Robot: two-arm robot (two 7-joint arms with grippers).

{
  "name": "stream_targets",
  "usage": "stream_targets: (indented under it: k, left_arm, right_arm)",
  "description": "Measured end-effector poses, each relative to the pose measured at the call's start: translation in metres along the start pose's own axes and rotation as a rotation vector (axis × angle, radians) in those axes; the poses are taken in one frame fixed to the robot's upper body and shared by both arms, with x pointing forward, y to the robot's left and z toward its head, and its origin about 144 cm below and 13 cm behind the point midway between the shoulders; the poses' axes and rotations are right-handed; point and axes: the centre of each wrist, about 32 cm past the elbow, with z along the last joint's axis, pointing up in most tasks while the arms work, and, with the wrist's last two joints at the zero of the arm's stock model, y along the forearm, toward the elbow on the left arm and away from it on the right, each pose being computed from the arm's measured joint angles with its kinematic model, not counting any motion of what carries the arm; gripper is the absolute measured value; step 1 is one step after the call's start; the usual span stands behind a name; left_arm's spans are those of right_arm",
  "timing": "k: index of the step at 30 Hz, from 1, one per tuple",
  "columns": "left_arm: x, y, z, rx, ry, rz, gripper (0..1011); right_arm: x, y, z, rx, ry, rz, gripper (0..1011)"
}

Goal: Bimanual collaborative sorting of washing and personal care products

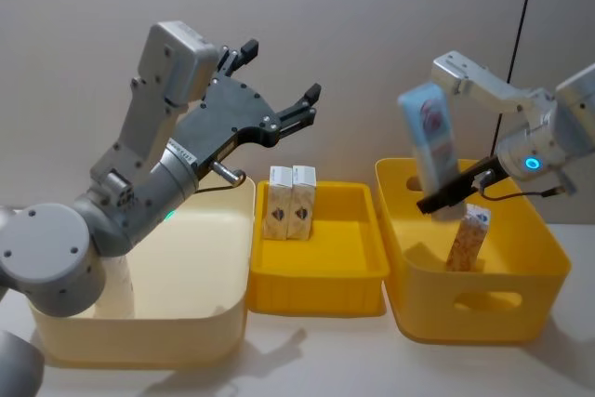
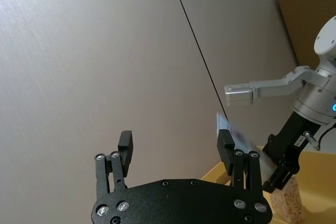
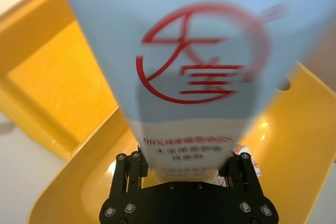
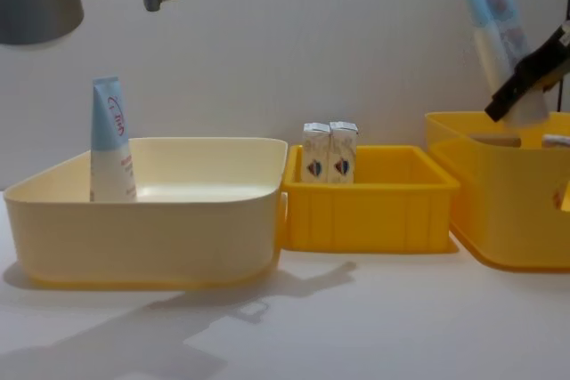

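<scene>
My right gripper (image 1: 439, 194) is opening around the lower body of a tall tube (image 1: 428, 135) with a light blue end and a red round logo (image 3: 202, 61). It is letting the tube go, tilted, over the right yellow bin (image 1: 521, 309); the chest view shows the same tube (image 4: 492, 20). A second tube (image 4: 109, 140) stands in the cream bin (image 4: 151, 220). Two small white cartons (image 1: 290, 202) stand side by side at the back of the middle yellow bin (image 1: 321, 290). My left gripper (image 1: 281, 70) is open and raised above the cream bin, holding nothing.
A beige patterned carton (image 1: 468, 237) leans inside the right yellow bin. The three bins stand in a row, almost touching. A plain wall runs close behind them. Bare white tabletop (image 4: 356, 309) lies in front of the bins.
</scene>
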Motion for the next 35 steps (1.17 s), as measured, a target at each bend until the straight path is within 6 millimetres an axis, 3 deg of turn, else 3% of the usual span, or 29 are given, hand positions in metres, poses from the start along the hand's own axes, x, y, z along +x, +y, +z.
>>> stream_targets:
  k: [12, 35]
  left_arm:
    - [0.000, 0.000, 0.000, 0.000, 0.000, 0.000, 999]
    - [0.000, 0.000, 0.000, 0.000, 0.000, 0.000, 1000]
  right_arm:
    - [0.016, 0.001, 0.009, -0.113, -0.026, 0.065, 1001]
    - [0.024, -0.006, 0.012, -0.172, -0.033, 0.094, 1001]
